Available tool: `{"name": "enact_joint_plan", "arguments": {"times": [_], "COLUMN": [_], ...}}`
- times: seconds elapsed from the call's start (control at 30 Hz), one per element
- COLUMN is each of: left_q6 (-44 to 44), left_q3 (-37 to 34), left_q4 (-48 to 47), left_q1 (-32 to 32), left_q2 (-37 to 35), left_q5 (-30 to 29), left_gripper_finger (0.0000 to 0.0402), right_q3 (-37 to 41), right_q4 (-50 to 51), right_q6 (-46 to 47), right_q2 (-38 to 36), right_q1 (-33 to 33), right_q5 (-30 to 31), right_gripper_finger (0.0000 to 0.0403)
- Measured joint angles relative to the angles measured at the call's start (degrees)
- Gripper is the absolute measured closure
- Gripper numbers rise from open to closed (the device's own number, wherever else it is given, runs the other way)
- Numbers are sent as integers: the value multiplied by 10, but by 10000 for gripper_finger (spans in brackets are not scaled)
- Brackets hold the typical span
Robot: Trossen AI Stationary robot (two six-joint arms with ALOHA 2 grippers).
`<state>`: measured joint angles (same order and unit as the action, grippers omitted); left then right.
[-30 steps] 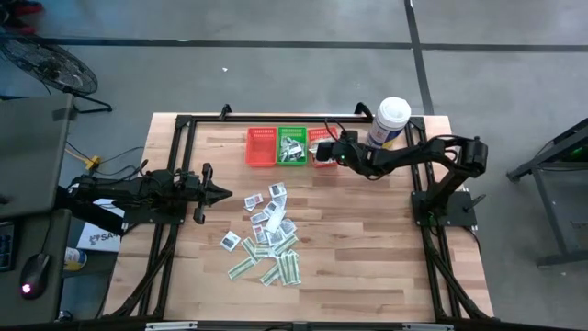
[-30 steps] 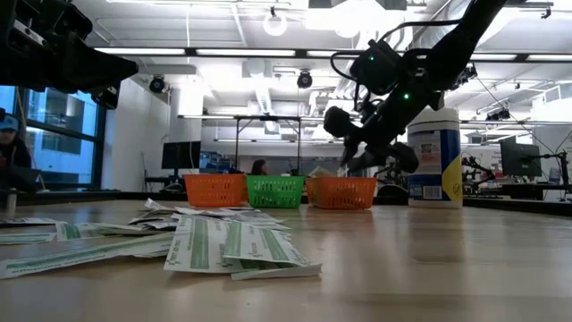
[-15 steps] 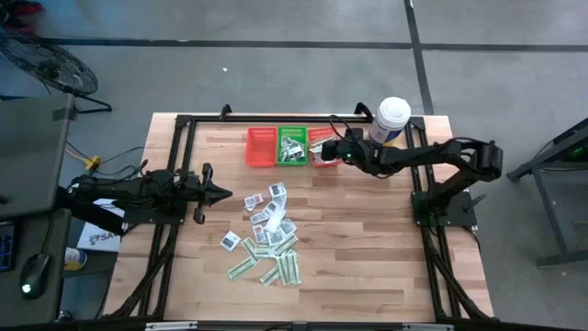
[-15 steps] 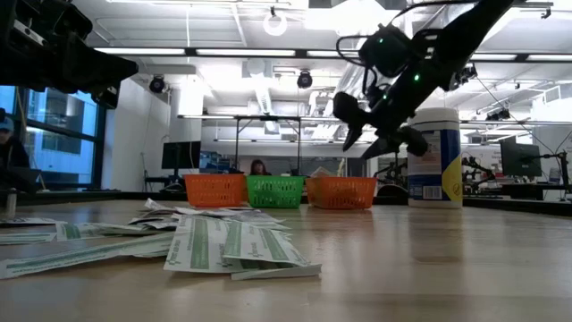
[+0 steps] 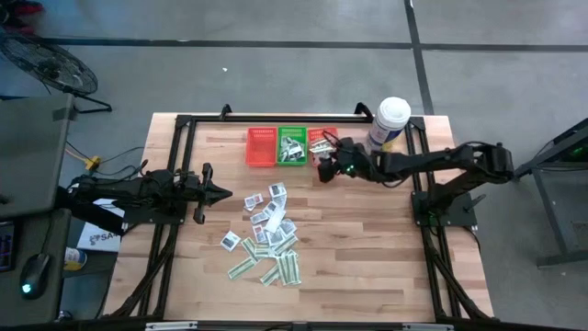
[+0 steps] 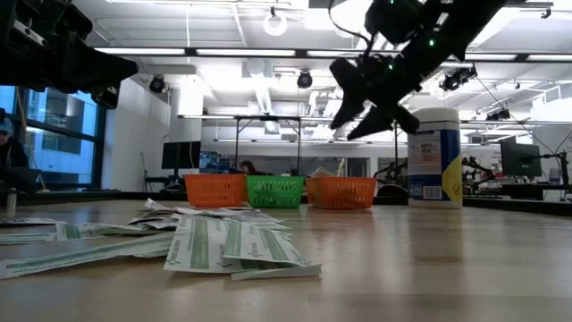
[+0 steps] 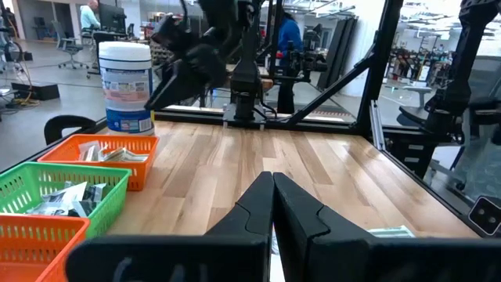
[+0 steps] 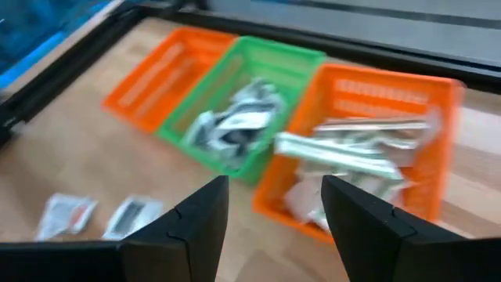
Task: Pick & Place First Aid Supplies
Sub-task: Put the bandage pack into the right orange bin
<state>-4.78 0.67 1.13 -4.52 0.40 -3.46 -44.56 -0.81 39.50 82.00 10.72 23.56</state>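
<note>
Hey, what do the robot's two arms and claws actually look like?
Both arms are dark, nearly black, built of slim jointed segments. The right claw has two tapered, wedge-shaped fingers, small green lights glowing on its wrist and a black cable looping above. The left claw has matching matte black fingers.

A: How many baskets stood there?
B: Three: two orange baskets (image 5: 261,146) and one green basket (image 5: 292,145).
A: Tubs?
B: One white tub (image 5: 390,122).
A: And loose packets (image 5: 268,230)?
B: Roughly twenty on the table (image 5: 367,239); overlaps prevented an exact count.
</note>
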Motion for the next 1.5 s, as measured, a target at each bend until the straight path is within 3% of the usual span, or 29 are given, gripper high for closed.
{"name": "enact_joint_plan", "arguments": {"times": [0.6, 0.97, 1.5], "left_q6": [0, 0, 0], "left_q3": [0, 0, 0], "left_q4": [0, 0, 0], "left_q1": [0, 0, 0], "left_q2": [0, 0, 0], "left_q5": [0, 0, 0], "left_gripper_finger": [400, 400, 400], "right_q3": [-110, -111, -111], "right_q4": [121, 154, 155], "right_q6": [-51, -45, -32], "right_q2": [16, 17, 17], "right_q1": [-101, -183, -247], "right_q5": [-29, -48, -49], "right_gripper_finger": [203, 203, 213]}}
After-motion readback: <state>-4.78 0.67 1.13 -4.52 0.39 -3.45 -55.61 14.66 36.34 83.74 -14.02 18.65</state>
